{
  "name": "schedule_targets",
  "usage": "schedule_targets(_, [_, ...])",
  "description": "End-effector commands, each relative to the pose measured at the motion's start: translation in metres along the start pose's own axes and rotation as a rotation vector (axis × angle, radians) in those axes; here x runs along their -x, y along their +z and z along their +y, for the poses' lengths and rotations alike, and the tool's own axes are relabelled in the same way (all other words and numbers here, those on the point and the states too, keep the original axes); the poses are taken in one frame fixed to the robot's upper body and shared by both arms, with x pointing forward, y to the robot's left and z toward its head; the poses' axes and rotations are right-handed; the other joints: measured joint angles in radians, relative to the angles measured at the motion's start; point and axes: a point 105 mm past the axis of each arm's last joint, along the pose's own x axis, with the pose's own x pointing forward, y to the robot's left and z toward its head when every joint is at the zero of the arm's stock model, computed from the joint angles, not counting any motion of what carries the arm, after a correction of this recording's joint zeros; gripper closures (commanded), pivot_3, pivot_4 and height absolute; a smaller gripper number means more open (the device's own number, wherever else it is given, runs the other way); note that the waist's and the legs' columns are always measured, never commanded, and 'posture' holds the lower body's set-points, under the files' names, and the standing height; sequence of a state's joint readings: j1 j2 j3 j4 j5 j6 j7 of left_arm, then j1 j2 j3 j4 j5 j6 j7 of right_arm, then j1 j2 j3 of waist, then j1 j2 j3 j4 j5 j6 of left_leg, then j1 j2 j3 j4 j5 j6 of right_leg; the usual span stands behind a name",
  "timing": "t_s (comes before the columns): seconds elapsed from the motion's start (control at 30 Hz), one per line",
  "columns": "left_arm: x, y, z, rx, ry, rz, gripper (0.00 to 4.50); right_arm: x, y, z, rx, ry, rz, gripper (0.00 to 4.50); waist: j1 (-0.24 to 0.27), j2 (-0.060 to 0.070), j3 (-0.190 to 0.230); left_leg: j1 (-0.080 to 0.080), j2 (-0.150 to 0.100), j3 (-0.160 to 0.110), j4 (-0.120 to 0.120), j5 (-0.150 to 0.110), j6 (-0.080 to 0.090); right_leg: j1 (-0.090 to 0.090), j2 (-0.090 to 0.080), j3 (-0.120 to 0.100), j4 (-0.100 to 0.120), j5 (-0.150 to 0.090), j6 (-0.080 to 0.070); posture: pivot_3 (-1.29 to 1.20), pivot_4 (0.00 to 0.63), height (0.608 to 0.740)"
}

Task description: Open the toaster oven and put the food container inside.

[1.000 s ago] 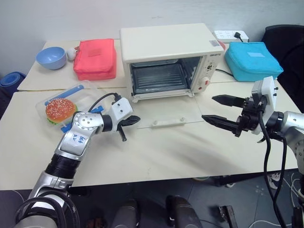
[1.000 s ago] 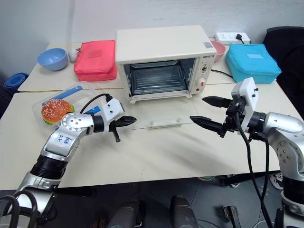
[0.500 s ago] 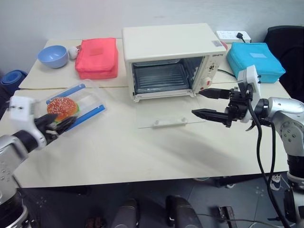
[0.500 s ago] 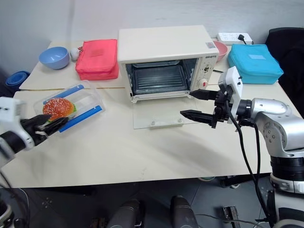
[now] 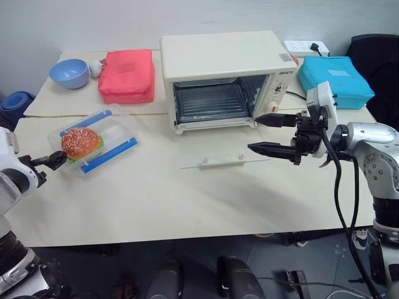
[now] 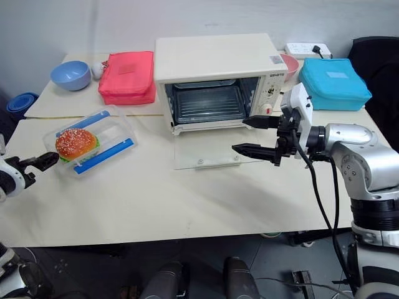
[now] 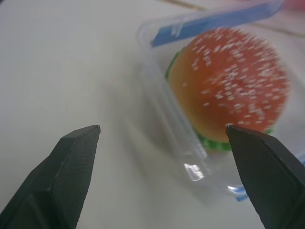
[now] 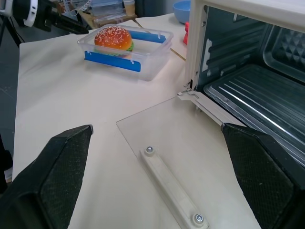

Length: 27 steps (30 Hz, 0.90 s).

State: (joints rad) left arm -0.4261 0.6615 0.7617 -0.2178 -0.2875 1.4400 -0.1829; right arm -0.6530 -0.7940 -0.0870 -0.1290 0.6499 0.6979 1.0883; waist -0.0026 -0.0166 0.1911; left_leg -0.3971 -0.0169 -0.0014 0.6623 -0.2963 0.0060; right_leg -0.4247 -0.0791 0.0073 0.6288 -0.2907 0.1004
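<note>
food container [image 5: 95, 137]: clear boxy plastic, blue clips (sesame bun inside); left hand [image 7: 162, 138] and right hand [image 5: 265, 132] spread.

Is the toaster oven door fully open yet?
Open. The toaster oven has its glass door lying flat on the table, handle at the front edge, and the rack inside is exposed.

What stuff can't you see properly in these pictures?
- The food container: the left wrist view cuts off its far end, and the burger is blurred.
- The pink bowl: in the right eye view the toaster oven hides most of it.
- The small white thing beside the blue bowl: too small in the left eye view to identify.
- The oven's knob labels: too small to read.
</note>
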Motion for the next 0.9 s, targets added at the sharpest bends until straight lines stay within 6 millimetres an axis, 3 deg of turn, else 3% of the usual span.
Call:
schedule_targets(0.03, [-0.006,0.006,0.014,-0.006,0.090,-0.006,0.01,0.007,0.011,0.003,0.050,-0.031,-0.029,0.00,-0.001,0.000,0.000,0.000,0.000,0.000,0.000,0.000,0.000,-0.001,0.000,0.000,0.000,0.000,0.000,0.00,0.150,0.740])
schedule_targets(0.2, [-0.014,0.009,0.016,0.011,0.093,0.001,0.01,0.012,0.009,0.004,0.043,-0.062,-0.032,0.00,-0.001,0.000,0.000,-0.001,0.000,0.001,0.000,0.000,-0.001,-0.002,0.000,0.001,0.000,0.000,0.000,0.00,0.150,0.740])
schedule_targets(0.47, [-0.039,0.017,-0.003,-0.062,0.034,0.025,0.01,0.013,0.009,0.006,0.046,-0.080,-0.041,0.00,0.003,-0.001,0.000,-0.001,0.000,0.001,0.000,0.000,0.000,-0.002,0.000,0.000,0.001,0.000,0.000,0.00,0.150,0.740])
schedule_targets(0.9, [-0.041,0.015,0.004,-0.170,0.039,0.066,4.01,0.019,0.007,0.008,0.044,-0.100,-0.039,0.00,-0.003,-0.001,-0.001,-0.002,0.000,0.001,0.000,0.001,-0.001,-0.003,0.000,0.001,0.002,0.000,0.000,0.00,0.150,0.740])
